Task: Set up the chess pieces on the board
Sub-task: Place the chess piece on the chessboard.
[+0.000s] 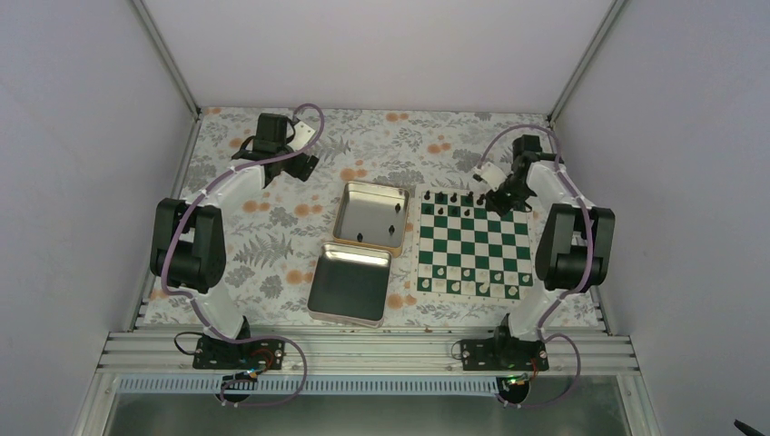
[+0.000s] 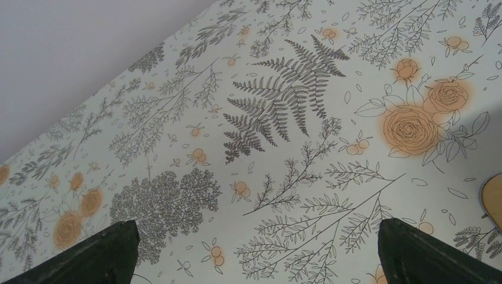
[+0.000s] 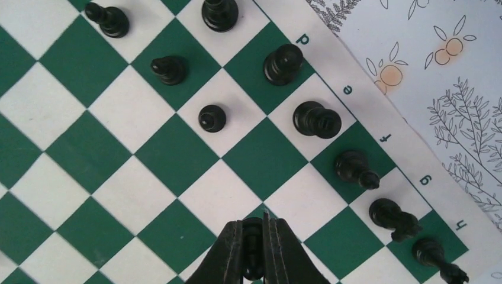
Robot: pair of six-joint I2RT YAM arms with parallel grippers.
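Over the board (image 3: 148, 154), right hand (image 3: 253, 223) clamps one black chess piece (image 3: 253, 235); left hand (image 2: 254, 225) hangs spread wide.

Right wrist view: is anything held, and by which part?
Yes: the right gripper pinches a black chess piece by its sides, between its fingers.
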